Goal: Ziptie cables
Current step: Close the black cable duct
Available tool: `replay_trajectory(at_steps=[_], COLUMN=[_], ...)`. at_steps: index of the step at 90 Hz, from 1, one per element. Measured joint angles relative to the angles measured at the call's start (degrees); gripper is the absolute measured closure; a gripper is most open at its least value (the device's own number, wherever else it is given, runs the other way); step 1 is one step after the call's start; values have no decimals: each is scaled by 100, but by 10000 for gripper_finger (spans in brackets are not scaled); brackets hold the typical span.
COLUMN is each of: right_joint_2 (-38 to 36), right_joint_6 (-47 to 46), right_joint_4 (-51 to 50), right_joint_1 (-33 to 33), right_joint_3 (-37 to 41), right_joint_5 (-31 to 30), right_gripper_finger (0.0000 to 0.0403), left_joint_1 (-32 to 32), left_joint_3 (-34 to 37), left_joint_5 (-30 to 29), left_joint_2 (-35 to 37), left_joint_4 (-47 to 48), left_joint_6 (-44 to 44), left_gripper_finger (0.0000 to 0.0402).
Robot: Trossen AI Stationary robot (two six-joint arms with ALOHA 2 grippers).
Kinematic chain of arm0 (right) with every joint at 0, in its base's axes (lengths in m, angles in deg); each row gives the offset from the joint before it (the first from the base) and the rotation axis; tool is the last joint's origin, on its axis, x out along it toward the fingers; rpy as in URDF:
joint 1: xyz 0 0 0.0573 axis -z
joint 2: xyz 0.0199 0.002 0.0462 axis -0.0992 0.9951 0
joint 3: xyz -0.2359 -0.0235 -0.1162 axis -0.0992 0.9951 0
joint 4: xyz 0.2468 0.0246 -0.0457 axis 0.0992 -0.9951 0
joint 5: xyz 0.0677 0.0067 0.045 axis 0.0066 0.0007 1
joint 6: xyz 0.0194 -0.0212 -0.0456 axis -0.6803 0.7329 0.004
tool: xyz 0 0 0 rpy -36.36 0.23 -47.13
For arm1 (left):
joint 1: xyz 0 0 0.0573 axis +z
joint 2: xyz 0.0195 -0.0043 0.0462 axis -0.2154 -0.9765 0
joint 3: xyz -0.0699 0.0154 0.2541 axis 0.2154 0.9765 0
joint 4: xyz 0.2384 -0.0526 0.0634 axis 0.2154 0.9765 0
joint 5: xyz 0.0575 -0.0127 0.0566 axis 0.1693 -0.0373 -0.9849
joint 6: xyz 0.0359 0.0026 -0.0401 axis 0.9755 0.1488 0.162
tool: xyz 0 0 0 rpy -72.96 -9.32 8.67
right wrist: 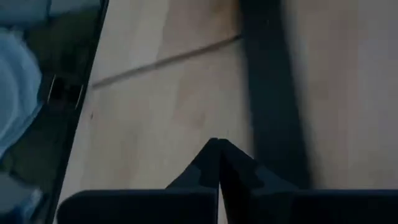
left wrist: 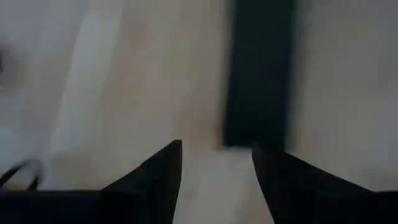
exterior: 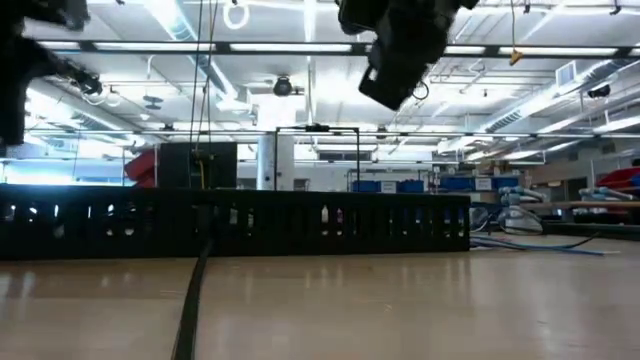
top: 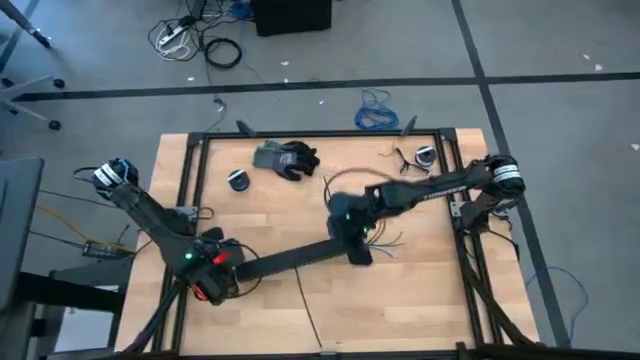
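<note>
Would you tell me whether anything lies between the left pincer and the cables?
Yes: the long black slotted duct lies lengthwise from just ahead of the open left pincer to the cables, by the right pincer.

Two arms (top: 160,215) (one black duct (exterior: 235,222))

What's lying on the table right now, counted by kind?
Long black slotted duct: 1
Small round items: 2
Heap of black gloves: 1
Bundle of cables: 1
Ziptie clearly seen: 1
Total: 6
</note>
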Motion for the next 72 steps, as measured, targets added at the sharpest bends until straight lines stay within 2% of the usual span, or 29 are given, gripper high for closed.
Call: replay_trajectory(at_steps=[10, 28, 42, 55, 72], right_joint_2=[295, 814, 1102, 1199, 1198], right_joint_6=[-108, -210, -212, -212, -205], right_joint_4=[368, 975, 1112, 1137, 1138], right_joint_1=[-117, -140, -47, 108, 343], right_joint_3=[234, 295, 297, 297, 296], right_joint_5=[30, 216, 226, -5, -384], right_gripper_finger=[403, 403, 403, 403, 403], left_joint_1=[-93, 97, 266, 531, 939], left_joint_3=[60, 536, 833, 1005, 1045], left_joint_5=[-420, -188, -234, -272, -703], left_joint_2=[-87, -588, -710, -704, -721], left_joint_4=[-1128, -2022, -2342, -2374, -1914], left_joint_6=[540, 831, 1008, 1279, 1629], left_gripper_finger=[222, 255, 269, 290, 331])
